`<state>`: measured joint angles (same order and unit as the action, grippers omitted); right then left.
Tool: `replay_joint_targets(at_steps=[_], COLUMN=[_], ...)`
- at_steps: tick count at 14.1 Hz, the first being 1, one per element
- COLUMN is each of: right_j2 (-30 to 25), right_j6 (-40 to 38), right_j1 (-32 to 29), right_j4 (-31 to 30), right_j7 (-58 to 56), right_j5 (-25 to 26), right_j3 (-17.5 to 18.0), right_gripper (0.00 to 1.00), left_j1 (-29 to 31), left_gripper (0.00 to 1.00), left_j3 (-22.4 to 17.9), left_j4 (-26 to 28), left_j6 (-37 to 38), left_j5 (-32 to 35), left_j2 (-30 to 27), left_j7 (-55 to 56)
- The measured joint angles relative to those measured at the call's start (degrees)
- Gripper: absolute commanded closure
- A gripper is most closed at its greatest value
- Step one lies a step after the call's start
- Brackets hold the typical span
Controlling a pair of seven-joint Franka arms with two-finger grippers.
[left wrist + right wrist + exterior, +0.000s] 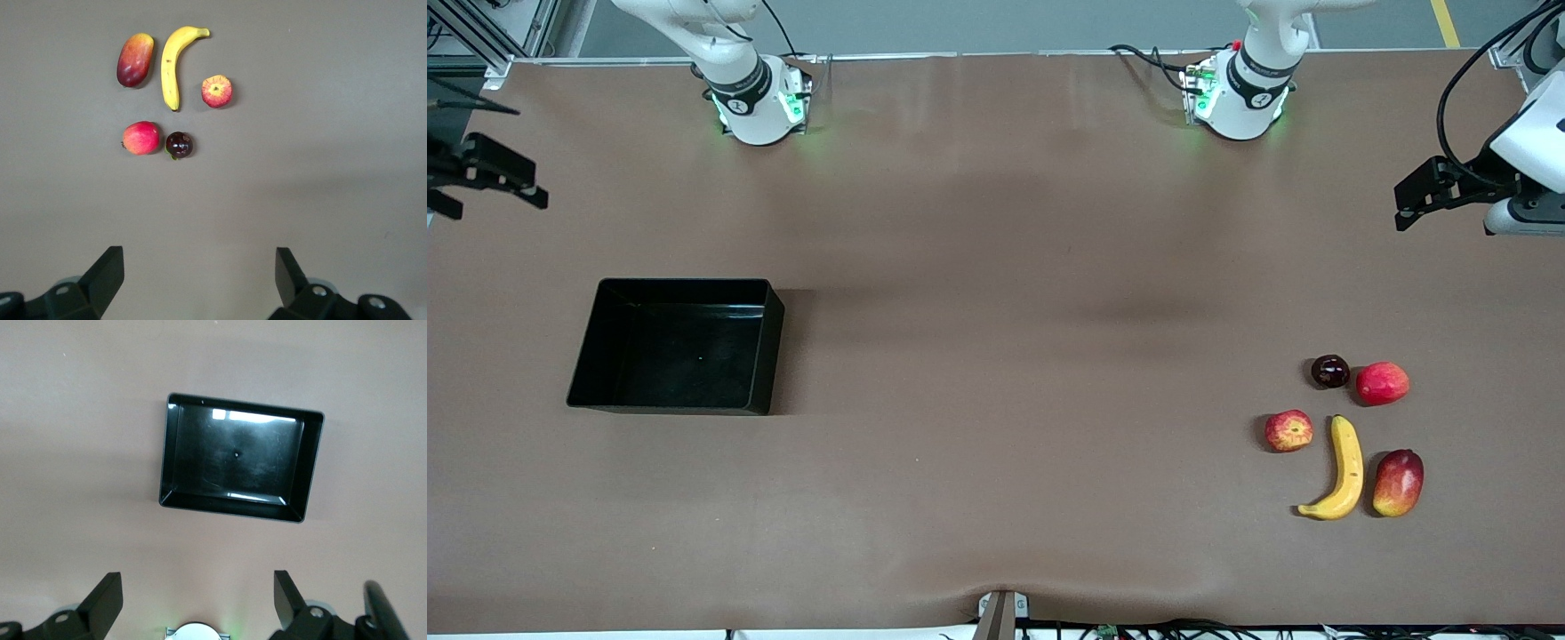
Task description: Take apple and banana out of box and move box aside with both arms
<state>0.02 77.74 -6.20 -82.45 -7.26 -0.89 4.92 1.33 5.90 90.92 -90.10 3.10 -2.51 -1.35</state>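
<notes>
The black box (680,351) (170,453) sits empty toward the right arm's end of the table. At the left arm's end lie the yellow banana (1343,471) (175,63) and, beside it, the small red-and-yellow apple (1288,430) (217,91). My left gripper (1403,209) (200,280) hangs open and empty, high over the bare table at its own end. High over the table edge at the other end, my right gripper (494,191) (199,600) also stands open with nothing between its fingers.
An oval red-and-yellow mango (1398,483) (135,60) lies beside the banana. A dark purple round fruit (1330,371) (179,144) and a plain red round fruit (1383,383) (141,138) lie farther from the front camera. The arm bases (760,102) stand along the table's edge.
</notes>
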Motion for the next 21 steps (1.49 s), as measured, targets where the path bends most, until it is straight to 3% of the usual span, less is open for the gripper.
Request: replay_joint_targets(at_steps=[4,21], right_j2=[-2.16,-1.38], right_j6=[3.44,5.21], right_j1=[-0.9,-1.21], right_j4=[-5.77,-3.4], right_j7=[3.08,5.46], right_j5=[0.0,0.11], right_j3=[-0.61,-0.65], right_gripper=[0.0,0.0], left_j1=[0.01,-0.37], left_gripper=[0.0,0.0], left_j3=[-0.08,-0.05], left_j4=[0.01,-2.45], left_j6=[0.12,0.12], left_j5=[0.0,0.0], left_j2=[0.0,0.91], left_j7=[0.27,1.58])
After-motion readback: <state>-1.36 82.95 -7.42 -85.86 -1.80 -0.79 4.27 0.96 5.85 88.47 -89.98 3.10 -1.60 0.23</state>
